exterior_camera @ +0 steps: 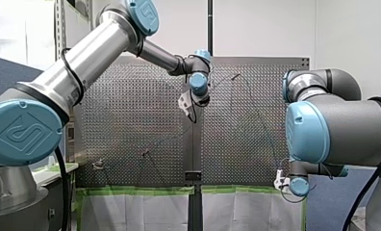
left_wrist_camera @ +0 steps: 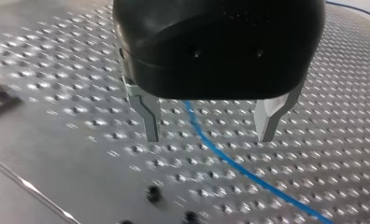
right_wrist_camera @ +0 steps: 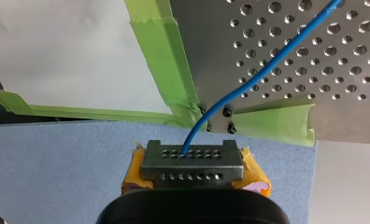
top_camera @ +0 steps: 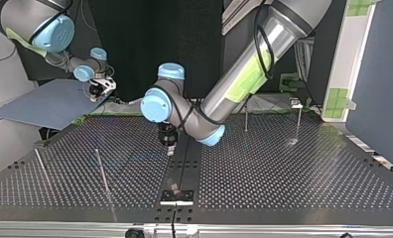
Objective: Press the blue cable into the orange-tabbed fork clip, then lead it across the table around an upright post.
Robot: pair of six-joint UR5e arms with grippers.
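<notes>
Yellow pads of our right tool (top_camera: 99,90), at the top view's left beyond the surface's (top_camera: 284,198) edge, are clamped on a metal block that the cable runs into; we judge this anchors its end while the other arm works. From there the cable trails onto the surface, past the left posts (top_camera: 102,171), to our left tool (left_wrist_camera: 209,135) near the middle. That tool hangs low, its metal fingers (left_wrist_camera: 148,116) apart, the cable lying between them, well placed to close on it. Further right stand the right posts (top_camera: 297,124). We cannot make out the fork clip, so the pressing-in looks not yet done.
</notes>
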